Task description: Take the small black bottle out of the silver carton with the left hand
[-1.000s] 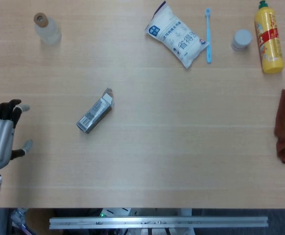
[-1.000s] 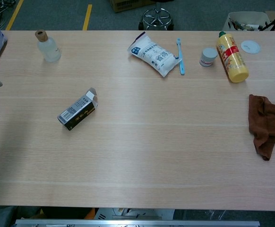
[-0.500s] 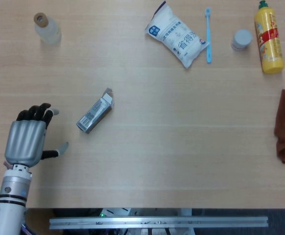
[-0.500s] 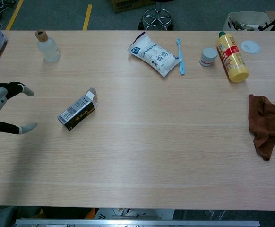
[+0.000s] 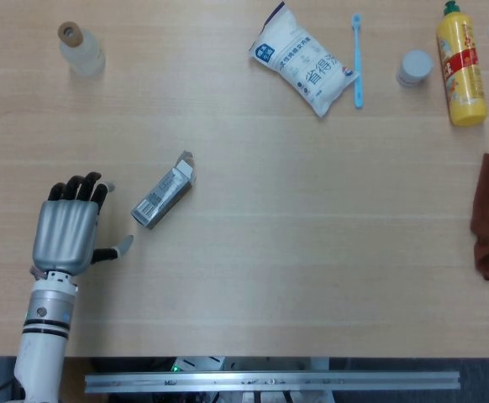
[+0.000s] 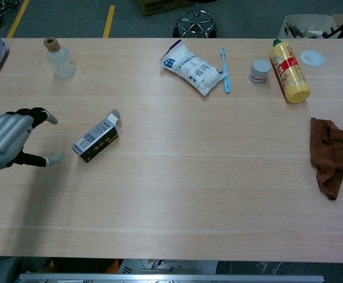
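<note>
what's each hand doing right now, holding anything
Left hand: open, fingers apart, holding nothing, just left of the silver carton.
Right hand: not in either view.

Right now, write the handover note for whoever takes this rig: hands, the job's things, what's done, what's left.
Left hand: open, holding nothing, fingers spread, just left of the silver carton and apart from it.
Right hand: not in either view.
Silver carton: lying on its side on the table, far end flap open.
Small black bottle: not visible; presumably inside the carton.
Done: nothing beyond the left hand's approach.
Left: grip the carton, draw the bottle out with the left hand.
</note>
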